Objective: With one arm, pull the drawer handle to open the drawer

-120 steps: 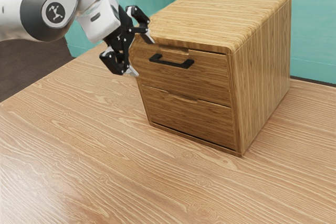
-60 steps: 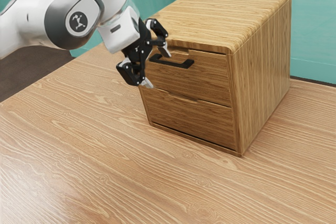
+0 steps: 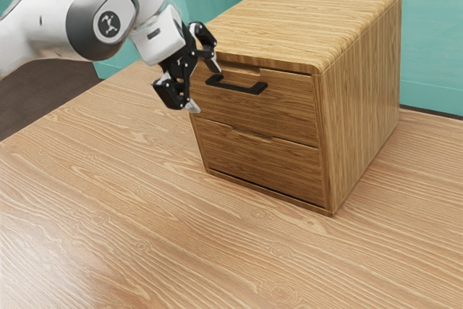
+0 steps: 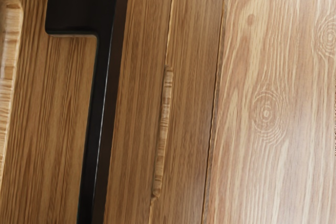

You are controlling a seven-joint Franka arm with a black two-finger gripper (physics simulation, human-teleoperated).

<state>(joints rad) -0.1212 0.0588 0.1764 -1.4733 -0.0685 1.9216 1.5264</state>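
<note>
Early stage: top drawer [image 3: 282, 110] of the cabinet [image 3: 325, 27] near the table's [image 3: 145, 215] far edge looks fully shut, pincer [image 3: 203, 87] spread apart beside the arm-side end of the black handle [image 3: 236, 85], not clamped, so grasp and pull both remain.

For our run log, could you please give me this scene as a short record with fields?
setting: wooden table
cabinet: two-drawer wooden cabinet, upright on the table
top drawer: looks shut, front flush with the cabinet
handle: black bar handle, horizontal on the top drawer
lower drawer: looks shut
arm: Franka arm, reaching in from the exterior view's left
jaws: open, at the handle's end nearer the arm, not closed around it
task state: drawer not yet pulled
</note>
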